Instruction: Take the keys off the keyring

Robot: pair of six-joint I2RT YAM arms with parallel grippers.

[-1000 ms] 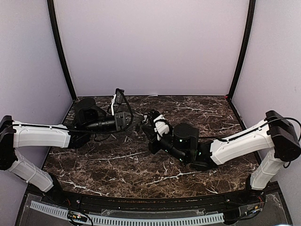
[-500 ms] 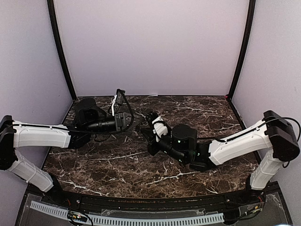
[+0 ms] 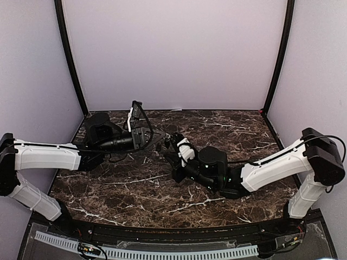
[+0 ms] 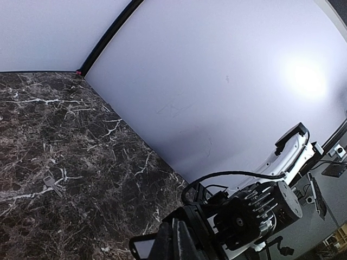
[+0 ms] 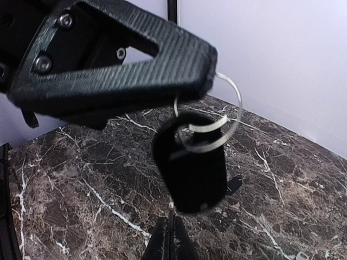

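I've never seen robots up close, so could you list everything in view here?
keyring: one, silvery, in the air, pinched by the left gripper
black-headed key: one, black, hanging on the keyring
loose key: one, grey, flat on the table
table: one, dark marble with white veins, under everything
walls: three, pale lilac, around the table
left gripper: one, black, shut on the keyring
right gripper: one, black, shut, seemingly on the black-headed key's blade
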